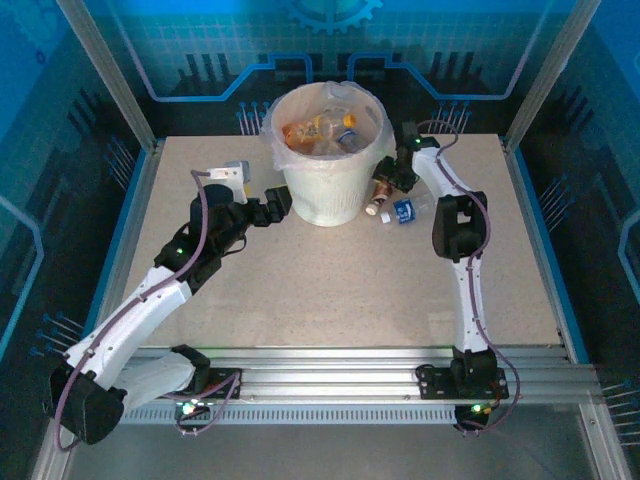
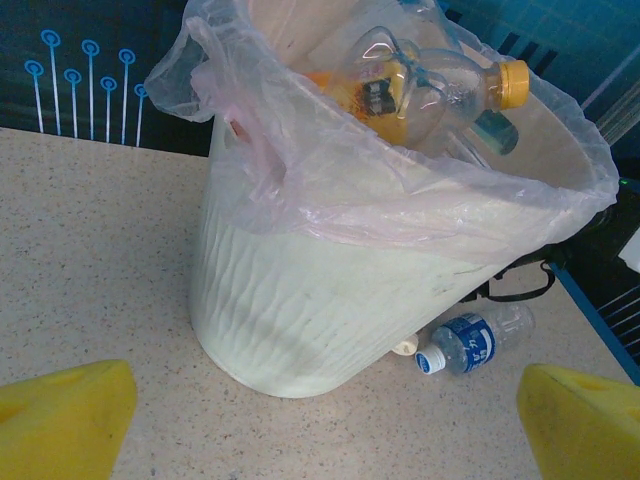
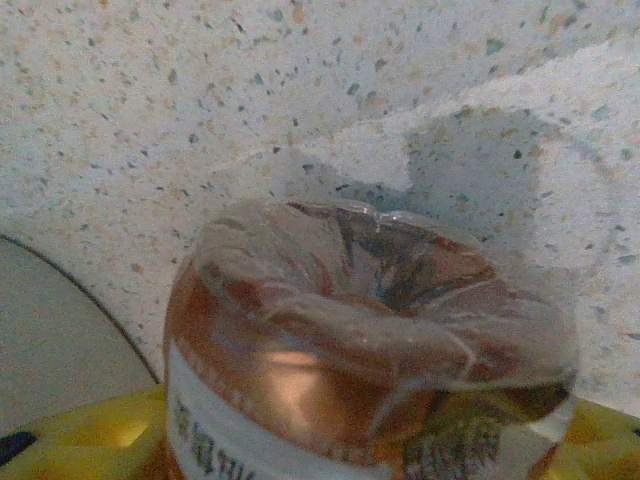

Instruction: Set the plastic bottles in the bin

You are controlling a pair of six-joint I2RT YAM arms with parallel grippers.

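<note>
The bin [image 1: 325,195] stands at the back middle of the table, and several plastic bottles [image 1: 322,130] lie inside its bag. My right gripper [image 1: 398,176] is down at the bin's right side. In the right wrist view it [image 3: 360,455] is shut on a brown-labelled bottle [image 3: 340,330], with a yellow finger [image 3: 80,440] on each side. A blue-labelled bottle [image 1: 405,211] lies on the table just right of the bin. My left gripper [image 1: 274,203] hovers open at the bin's left, nothing between its fingers [image 2: 70,420]. The bin wall [image 2: 300,290] and the blue-labelled bottle [image 2: 470,342] lie ahead of it.
The bag's loose rim [image 2: 250,130] hangs over the bin's edge. A white cap [image 2: 405,347] peeks out from behind the bin's base. Metal frame posts [image 1: 110,70] and blue walls close in the table [image 1: 330,290] at back and sides.
</note>
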